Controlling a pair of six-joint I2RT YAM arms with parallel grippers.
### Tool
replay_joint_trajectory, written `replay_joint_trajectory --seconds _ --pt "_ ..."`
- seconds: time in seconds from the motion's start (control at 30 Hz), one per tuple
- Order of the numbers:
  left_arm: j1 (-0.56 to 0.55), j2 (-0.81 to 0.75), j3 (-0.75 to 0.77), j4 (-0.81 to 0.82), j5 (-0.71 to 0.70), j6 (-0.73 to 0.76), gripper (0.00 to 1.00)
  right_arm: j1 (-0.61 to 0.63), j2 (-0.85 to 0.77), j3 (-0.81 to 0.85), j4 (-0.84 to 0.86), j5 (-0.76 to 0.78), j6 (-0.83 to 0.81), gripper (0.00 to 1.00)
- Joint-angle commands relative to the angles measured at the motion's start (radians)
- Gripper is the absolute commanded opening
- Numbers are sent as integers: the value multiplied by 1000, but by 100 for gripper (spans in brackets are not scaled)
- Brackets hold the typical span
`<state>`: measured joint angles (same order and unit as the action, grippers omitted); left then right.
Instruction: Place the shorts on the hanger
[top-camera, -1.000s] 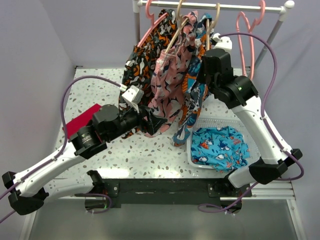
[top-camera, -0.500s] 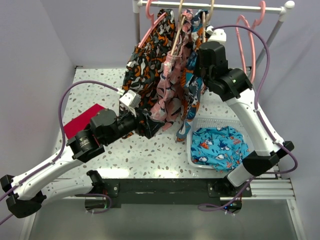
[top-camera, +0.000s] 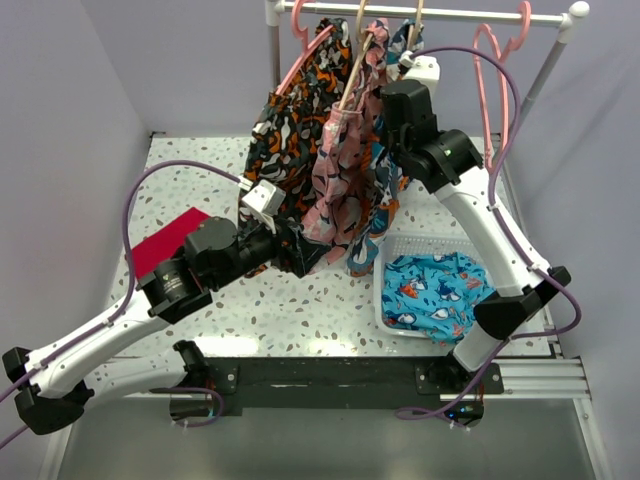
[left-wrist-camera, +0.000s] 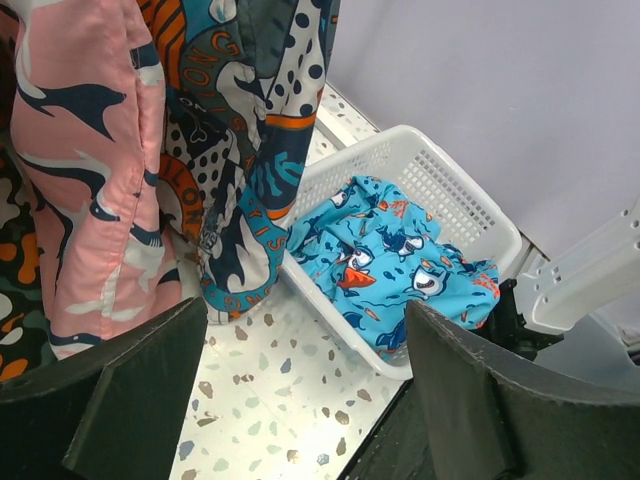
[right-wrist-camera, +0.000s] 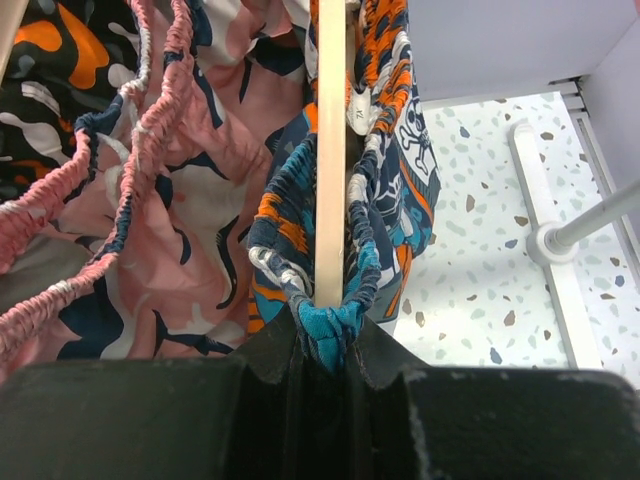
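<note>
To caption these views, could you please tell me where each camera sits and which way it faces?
Top external: above, behind the bases, looking down on the table and rail; left arm, right arm show.
Left wrist: looks past the open left gripper at the basket.
Right wrist: looks along the hanger at the shorts pinched in the right gripper.
Shared: all three show the shorts.

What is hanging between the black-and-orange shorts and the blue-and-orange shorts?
Soft pink shorts with navy and white patches hang there, shown in the top view.
</note>
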<state>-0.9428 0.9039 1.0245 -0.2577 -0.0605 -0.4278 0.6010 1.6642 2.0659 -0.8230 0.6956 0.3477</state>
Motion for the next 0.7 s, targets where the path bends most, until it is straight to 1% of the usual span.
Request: replay_joint_trajectory --seconds 0.0,0.03,0.1,0.2,0.23,0.3,0.33,0.4,0.43,0.47,0.5,0.6,0.63,0.67 --pt "-2 -2 0 15 -24 -2 86 -3 -38 -3 119 59 4 15" --pt "-1 -2 0 12 -28 -2 86 -3 -38 -3 122 62 4 17" --pt "-2 0 0 3 -35 -2 87 -4 -35 5 127 65 -1 18" --pt "-1 0 5 -11 -51 -5 88 -4 -35 3 134 61 -3 27" --pt "-1 -2 8 -14 -56 -6 88 -4 -37 -1 137 59 -4 35" --pt "-1 -2 13 -23 -61 -9 88 -3 -46 -12 142 55 -6 41" --pt "-1 -2 16 -26 -59 -9 90 -4 -50 -16 142 38 -6 50" --pt "-1 -3 20 -40 -61 -6 94 -4 -79 -45 142 21 -3 57" --pt "-1 -2 22 -46 -65 -6 95 -4 -96 -59 145 12 0 64" --pt "-1 -2 22 -55 -67 -5 98 -4 -112 -91 145 -4 2 67" --pt "-1 -3 22 -63 -71 -5 100 -4 -148 -110 142 -16 5 70" --pt "-1 0 23 -86 -75 0 100 -4 -222 -205 148 -80 22 78" --pt "-1 0 23 -90 -75 0 100 -4 -277 -232 153 -97 31 84" --pt "-1 4 25 -106 -78 0 100 -4 -309 -289 156 -114 34 87"
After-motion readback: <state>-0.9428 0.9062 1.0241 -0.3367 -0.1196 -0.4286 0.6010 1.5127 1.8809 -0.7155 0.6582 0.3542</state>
